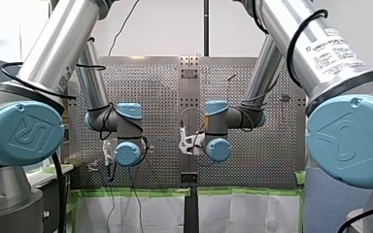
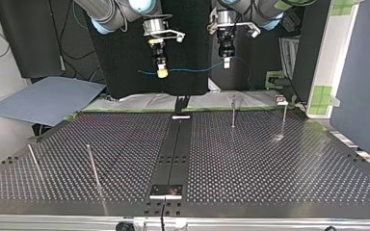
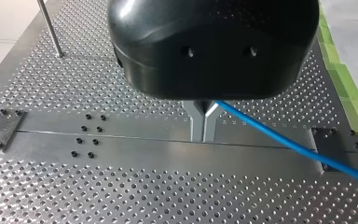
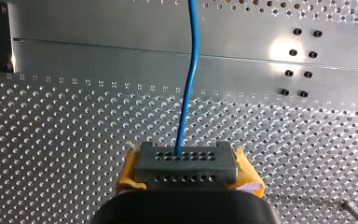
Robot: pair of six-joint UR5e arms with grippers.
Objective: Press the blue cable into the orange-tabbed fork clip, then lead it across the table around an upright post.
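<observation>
My left tool [image 3: 204, 135] had its metal fingers together, clamped on the blue cable [image 4: 192, 70], which ran off to one side from them. My right tool [image 4: 186, 163], yellow-padded, was clamped on it too, the cable leading straight ahead of it. In the top view the cable hung between both tools at twelve o'clock, well above the counter [image 2: 270, 168]. Upright posts [image 2: 232, 111] stood on the counter at two o'clock, others at eight o'clock.
</observation>
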